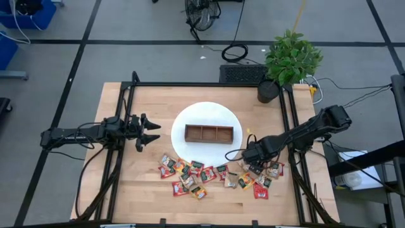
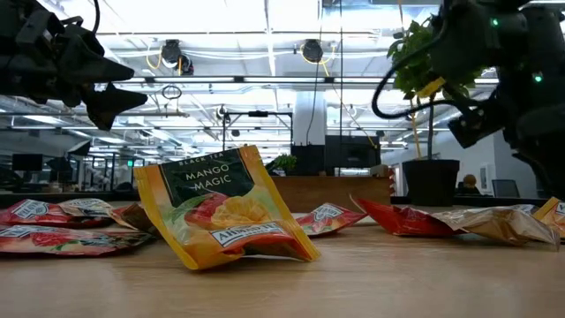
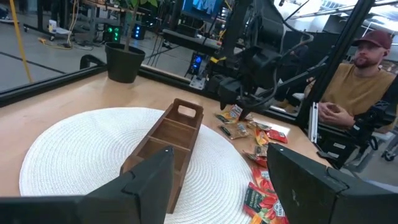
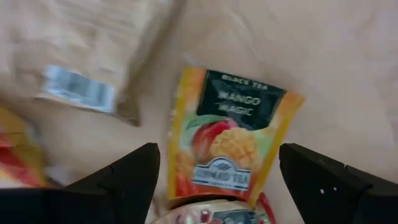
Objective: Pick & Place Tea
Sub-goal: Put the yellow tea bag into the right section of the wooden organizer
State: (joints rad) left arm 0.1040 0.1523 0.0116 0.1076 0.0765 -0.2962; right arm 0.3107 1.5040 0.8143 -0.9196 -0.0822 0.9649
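The tea lies as several small red, tan and yellow sachets [image 1: 190, 174] scattered flat on the wooden table near its front edge. My right gripper [image 1: 254, 164] points down over the right end of the scatter, open. In the right wrist view a yellow mango sachet [image 4: 227, 137] lies on the table between and below its two fingers [image 4: 217, 186], with a tan sachet [image 4: 93, 56] beside it. My left gripper [image 1: 152, 133] waits open and level at the table's left, facing the brown wooden tray [image 3: 171, 134].
The three-compartment tray [image 1: 209, 133] sits on a white round mat [image 1: 190, 120] at mid-table. A potted plant [image 1: 288, 60] stands at the far right corner. A yellow sachet [image 2: 225, 212] stands tilted near the front edge. A person [image 3: 360, 74] sits beyond the table's right side.
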